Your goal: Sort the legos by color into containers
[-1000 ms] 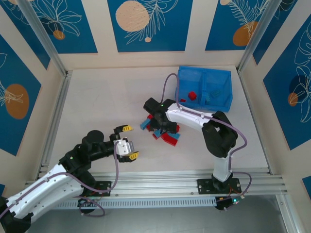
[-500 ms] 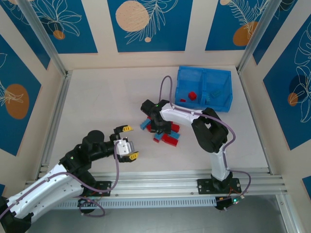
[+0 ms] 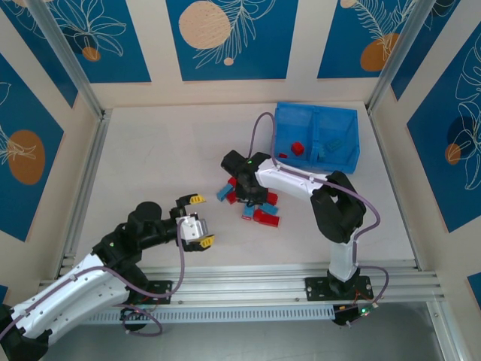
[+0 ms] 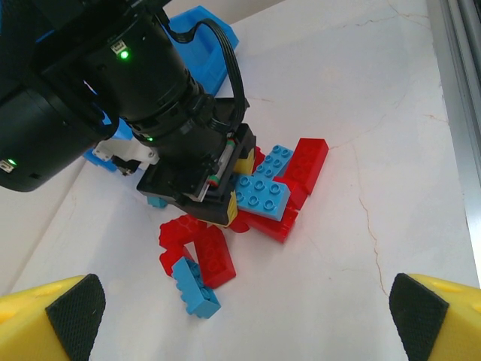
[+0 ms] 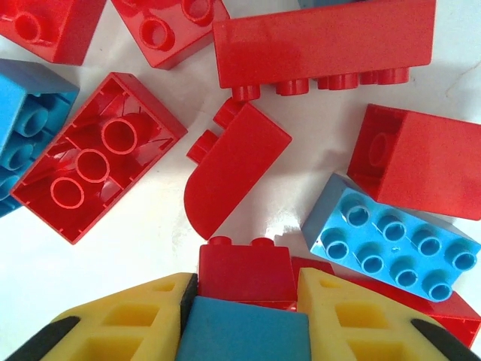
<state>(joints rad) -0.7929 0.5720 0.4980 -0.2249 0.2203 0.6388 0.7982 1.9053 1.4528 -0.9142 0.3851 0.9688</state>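
The right tool point(image 5: 244, 292) remains over the legos point(image 3: 263, 216), clamped on a blue lego point(image 5: 242, 332); the left tool point(image 3: 197, 220) hangs, fingers apart, above the counter point(image 3: 150, 150).

A pale marbled table point(image 3: 165, 165) sits between blue floral wall panels point(image 3: 255, 45).

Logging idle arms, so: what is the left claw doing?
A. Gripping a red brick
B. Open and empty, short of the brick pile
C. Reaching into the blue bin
B: the left claw has its fingers wide apart with nothing between them, and the brick pile lies beyond them.
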